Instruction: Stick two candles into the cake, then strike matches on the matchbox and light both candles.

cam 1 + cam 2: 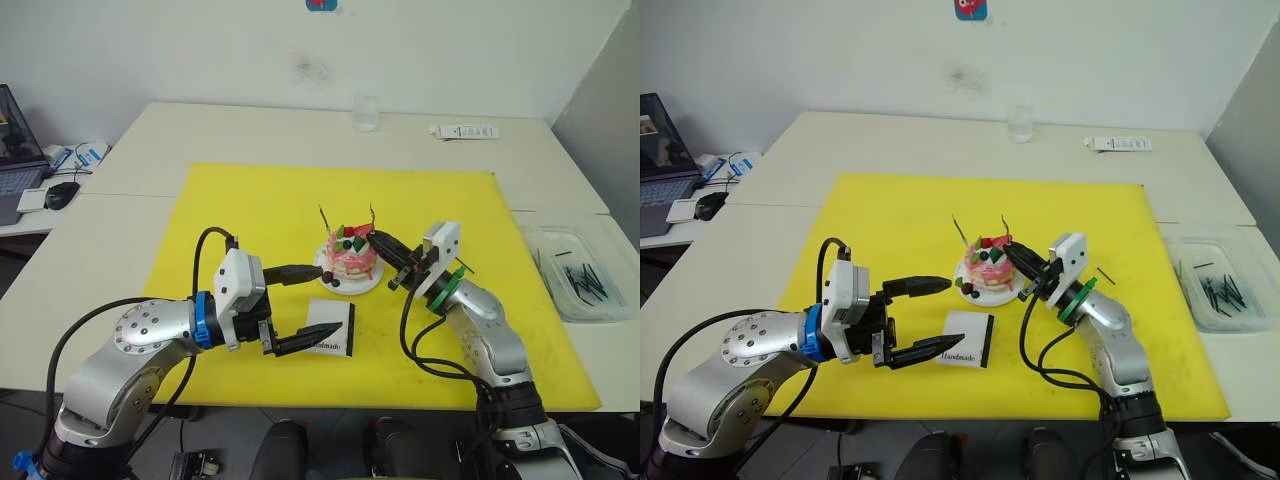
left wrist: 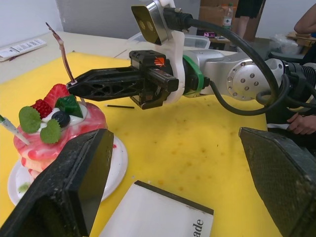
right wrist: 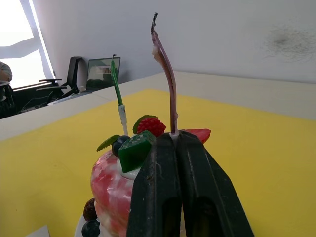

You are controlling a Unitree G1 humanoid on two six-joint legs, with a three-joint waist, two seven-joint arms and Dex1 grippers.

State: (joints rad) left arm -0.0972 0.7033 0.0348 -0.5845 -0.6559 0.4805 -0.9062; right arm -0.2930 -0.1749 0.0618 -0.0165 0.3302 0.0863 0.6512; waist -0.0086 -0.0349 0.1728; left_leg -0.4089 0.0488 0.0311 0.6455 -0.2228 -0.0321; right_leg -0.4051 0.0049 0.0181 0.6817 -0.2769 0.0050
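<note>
Two candles stand in the cake (image 1: 352,262), near the middle of the yellow mat (image 1: 250,210): the green candle (image 3: 117,94) free, the pinkish candle (image 3: 165,79) clenched at its base by the right gripper (image 3: 174,136). Leftmost, the left gripper (image 1: 300,308) hangs released beside the matchbox (image 1: 331,328), which lies toward the mat's front edge. Risks, as I judge: pulling away unreleased could snap or uproot the thin pinkish candle; the left fingers could nudge the plate (image 1: 372,285).
</note>
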